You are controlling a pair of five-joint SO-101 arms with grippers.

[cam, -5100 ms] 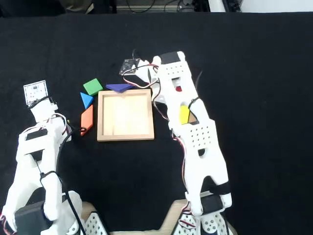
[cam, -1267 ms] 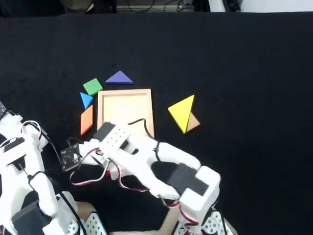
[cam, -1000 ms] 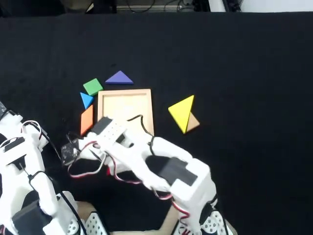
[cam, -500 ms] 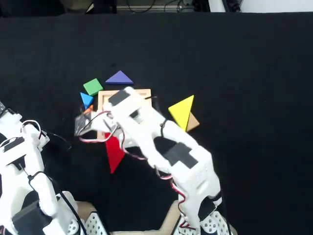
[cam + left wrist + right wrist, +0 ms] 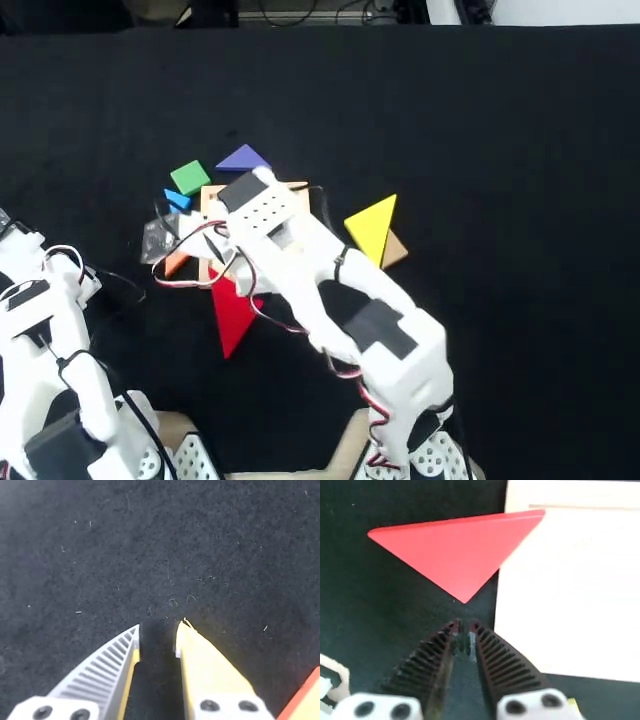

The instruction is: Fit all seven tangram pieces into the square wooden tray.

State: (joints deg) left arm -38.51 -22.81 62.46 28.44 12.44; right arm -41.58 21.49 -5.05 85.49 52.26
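The red triangle (image 5: 232, 312) (image 5: 457, 552) lies on the black cloth at the front left corner of the square wooden tray (image 5: 298, 187) (image 5: 560, 590), one tip over its rim. My right gripper (image 5: 463, 626) hangs shut and empty just short of the triangle's nearest corner; its arm (image 5: 258, 208) covers most of the tray. Yellow triangle (image 5: 373, 228) and tan piece (image 5: 396, 250) lie right of the tray. Purple triangle (image 5: 243, 158), green square (image 5: 190, 177), blue triangle (image 5: 178, 198) and orange piece (image 5: 175, 263) ring its back left. My left gripper (image 5: 159, 627) is part open over bare cloth.
The left arm (image 5: 40, 300) stands at the front left, apart from the pieces. An orange-red corner (image 5: 306, 696) shows beside its gripper. Black cloth spreads free at the back and to the right.
The right arm swung from in front of the tray up over its left side. The red triangle came into sight on the cloth and now lies free. The left arm moved a little left.
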